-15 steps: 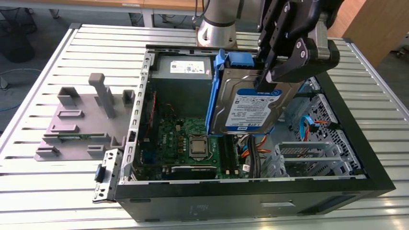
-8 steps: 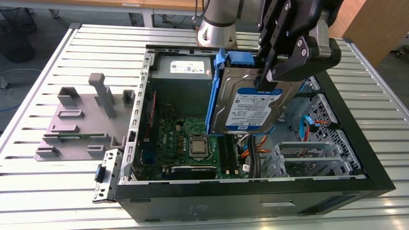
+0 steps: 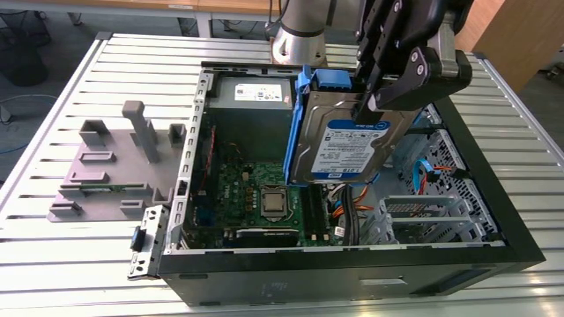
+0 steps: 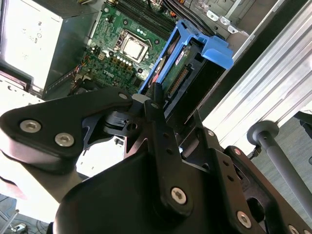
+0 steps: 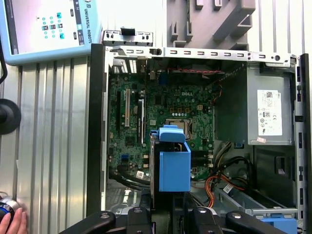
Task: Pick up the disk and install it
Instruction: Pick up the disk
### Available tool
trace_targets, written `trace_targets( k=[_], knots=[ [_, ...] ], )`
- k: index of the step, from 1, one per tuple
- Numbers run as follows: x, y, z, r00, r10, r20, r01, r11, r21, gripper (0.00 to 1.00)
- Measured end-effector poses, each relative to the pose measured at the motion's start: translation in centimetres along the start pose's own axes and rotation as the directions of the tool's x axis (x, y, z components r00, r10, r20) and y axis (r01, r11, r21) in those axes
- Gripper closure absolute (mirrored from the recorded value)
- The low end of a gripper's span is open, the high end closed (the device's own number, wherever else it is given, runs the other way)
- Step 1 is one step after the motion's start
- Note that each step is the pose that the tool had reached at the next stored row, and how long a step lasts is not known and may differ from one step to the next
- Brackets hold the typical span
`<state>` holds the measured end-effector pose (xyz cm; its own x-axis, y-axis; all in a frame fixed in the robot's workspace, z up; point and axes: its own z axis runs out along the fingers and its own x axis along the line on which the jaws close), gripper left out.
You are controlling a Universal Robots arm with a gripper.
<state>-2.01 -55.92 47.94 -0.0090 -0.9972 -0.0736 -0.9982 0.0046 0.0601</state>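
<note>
The tool (image 3: 381, 105) is clamped on the disk (image 3: 345, 150), holding it up on edge in mid-air, label showing in the exterior view, over the open computer case (image 3: 352, 281). Below sits the green motherboard (image 3: 255, 191), with the grey power supply (image 3: 253, 94) near. The case lies on the slatted table (image 3: 70, 264).

An open black computer case (image 3: 352, 271) lies on its side on a slatted metal table (image 3: 79, 264). Inside the case, a green motherboard (image 3: 255, 185) covers the floor, a grey power supply box (image 3: 251, 99) fills one corner, and a bare metal drive cage (image 3: 423, 210) sits opposite. Just outside the case, on the exterior view's left, stands a grey plastic fixture (image 3: 115, 175).
</note>
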Motion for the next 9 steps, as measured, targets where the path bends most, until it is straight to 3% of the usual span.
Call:
trace_targets(
  k=[9],
  knots=[
    [0.25,-0.01,-0.02,1.0000,0.000,0.0000,0.000,1.0000,0.0000,0.65]
  ],
)
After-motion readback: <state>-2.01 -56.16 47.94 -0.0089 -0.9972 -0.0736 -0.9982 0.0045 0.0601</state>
